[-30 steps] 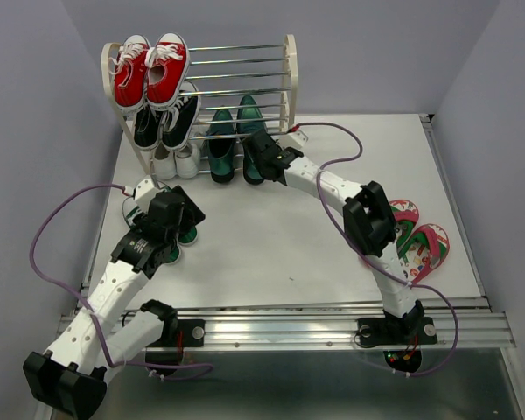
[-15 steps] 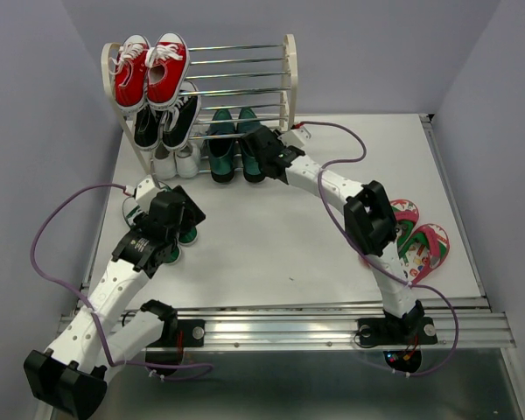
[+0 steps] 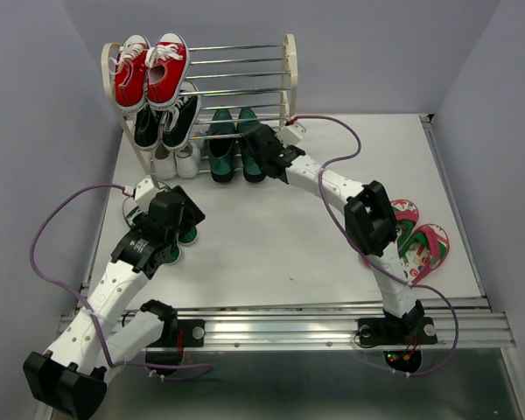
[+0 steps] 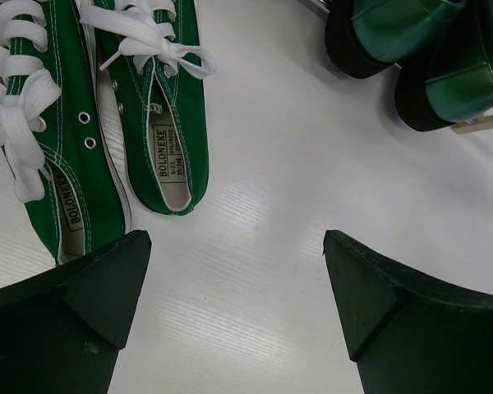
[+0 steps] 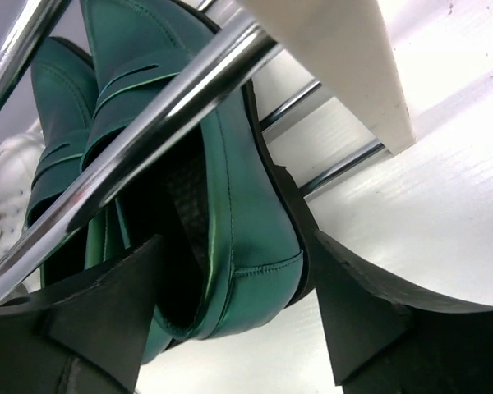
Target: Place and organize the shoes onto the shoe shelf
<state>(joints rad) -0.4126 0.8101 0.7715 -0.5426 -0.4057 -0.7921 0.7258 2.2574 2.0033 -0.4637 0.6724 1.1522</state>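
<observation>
Loafers (image 3: 220,142) sit toe-in at the foot of the shelf (image 3: 290,74). Your right gripper (image 5: 238,242) is spread wide astride the right one's heel, not clearly clamping. I'd call that pair seated, so back straight out and mind the rods. Left gripper (image 4: 238,246) is wide open and empty beside the sneakers (image 4: 168,123): take those next. Flip-flops (image 3: 424,243) wait on the table (image 3: 271,245), right side.

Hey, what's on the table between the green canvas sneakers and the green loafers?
Nothing. In the left wrist view, the table is bare white between the green canvas sneakers and the loafers.
</observation>
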